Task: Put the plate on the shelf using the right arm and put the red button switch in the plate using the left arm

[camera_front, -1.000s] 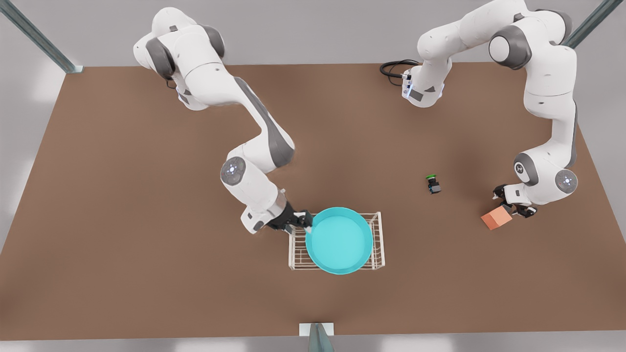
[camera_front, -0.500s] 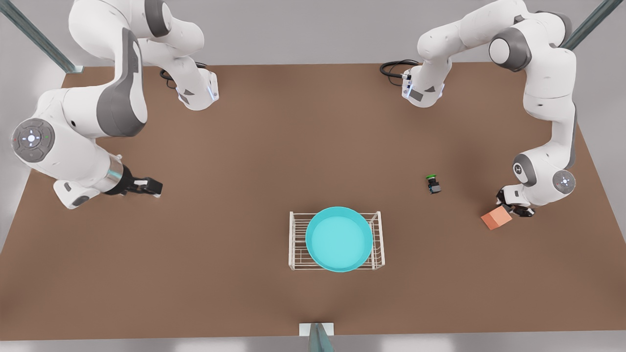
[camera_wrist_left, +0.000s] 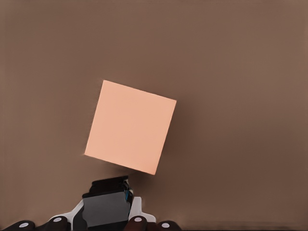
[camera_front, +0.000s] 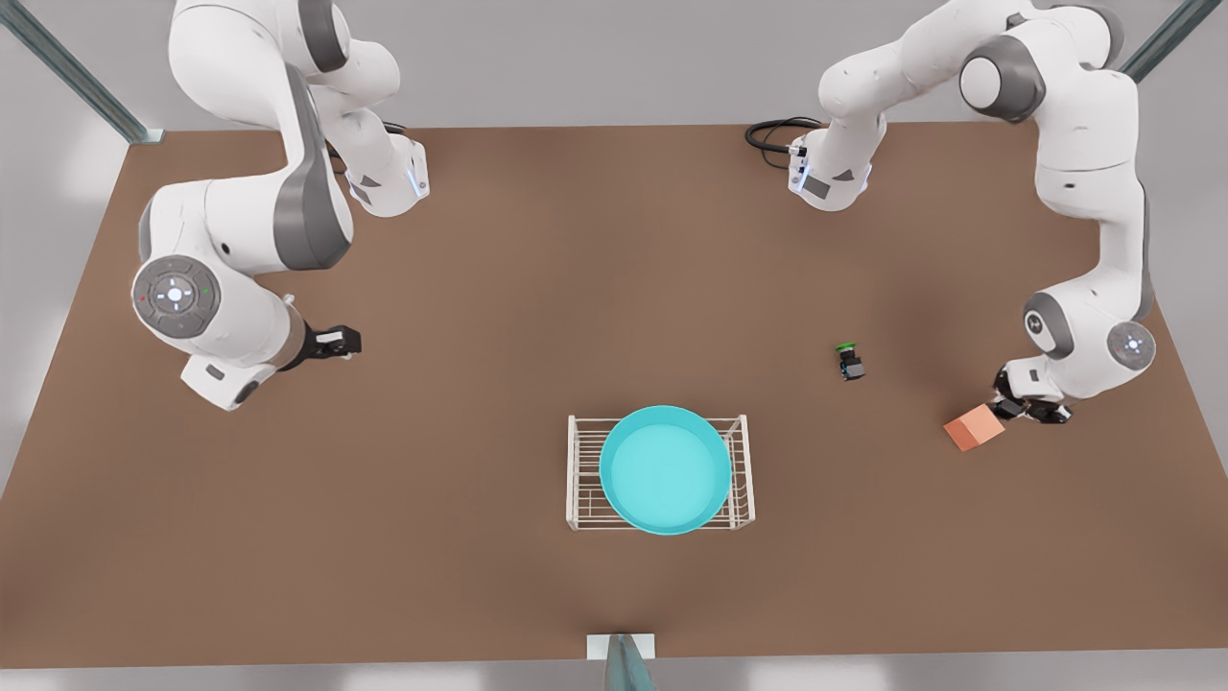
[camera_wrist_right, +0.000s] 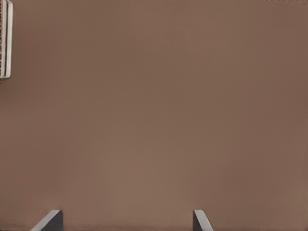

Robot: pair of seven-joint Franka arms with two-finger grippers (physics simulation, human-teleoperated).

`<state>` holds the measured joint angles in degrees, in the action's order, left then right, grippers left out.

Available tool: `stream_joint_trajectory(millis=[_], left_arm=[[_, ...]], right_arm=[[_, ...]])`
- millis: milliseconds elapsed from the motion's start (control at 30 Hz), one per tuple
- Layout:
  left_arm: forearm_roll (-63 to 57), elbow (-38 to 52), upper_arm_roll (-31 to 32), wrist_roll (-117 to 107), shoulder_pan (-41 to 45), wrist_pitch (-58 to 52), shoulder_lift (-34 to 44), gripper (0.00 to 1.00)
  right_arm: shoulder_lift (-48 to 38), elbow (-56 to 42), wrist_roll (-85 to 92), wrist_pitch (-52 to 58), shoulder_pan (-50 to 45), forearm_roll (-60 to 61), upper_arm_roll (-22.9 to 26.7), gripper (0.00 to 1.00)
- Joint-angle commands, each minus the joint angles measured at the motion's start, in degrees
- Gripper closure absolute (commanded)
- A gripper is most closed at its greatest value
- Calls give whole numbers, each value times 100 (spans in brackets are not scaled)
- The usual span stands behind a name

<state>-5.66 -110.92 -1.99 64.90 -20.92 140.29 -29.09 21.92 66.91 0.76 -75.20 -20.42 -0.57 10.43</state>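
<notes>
The cyan plate (camera_front: 665, 470) lies flat on the white wire shelf (camera_front: 578, 472) at the table's front middle. My right gripper (camera_front: 341, 342) hangs open over bare table at the front view's left, well away from the shelf; its fingertips (camera_wrist_right: 52, 220) stand wide apart. My left gripper (camera_front: 1031, 410) is low at the front view's right, beside a salmon cube (camera_front: 974, 428). In the left wrist view its fingers are shut on a small dark body with a cyan spot, the red button switch (camera_wrist_left: 107, 204); the cap is hidden.
A green-capped switch (camera_front: 847, 362) stands on the table between the shelf and the cube (camera_wrist_left: 130, 127). A black cable (camera_front: 772, 134) loops at the far edge near one arm's base. A corner of the shelf (camera_wrist_right: 6, 38) shows in the right wrist view.
My right gripper let go of the plate's rim and swung far to the front view's left. The plate stays on the shelf. My left gripper shifted slightly away from the cube.
</notes>
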Motion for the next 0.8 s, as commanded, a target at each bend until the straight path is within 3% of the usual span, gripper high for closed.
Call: stream_joint_trajectory(millis=[0, 133, 233, 367, 567, 767], left_arm=[[100, 62, 6, -109, 0, -581, 97, 55], [337, 501, 93, -293, 44, -1610, 457, 56], [337, 1090, 770, -1480, 44, -2796, 668, 56], [328, 1679, 1736, -3273, 44, -3438, 686, 56], [276, 1899, 3073, -5830, 88, -3649, 686, 56], [285, 2725, 3126, -7799, 1046, -3561, 325, 56]], right_arm=[[6, -3, 636, -3, -15, -5, -6, 0], [14, -2, 636, -3, -23, -13, -15, 0], [50, -3, 636, -12, -85, -31, -15, 0], [50, -11, 636, -135, -67, -5, 21, 0], [50, -11, 636, -126, -67, -5, 21, 0], [50, -3, 636, -135, -67, -5, 12, 0]])
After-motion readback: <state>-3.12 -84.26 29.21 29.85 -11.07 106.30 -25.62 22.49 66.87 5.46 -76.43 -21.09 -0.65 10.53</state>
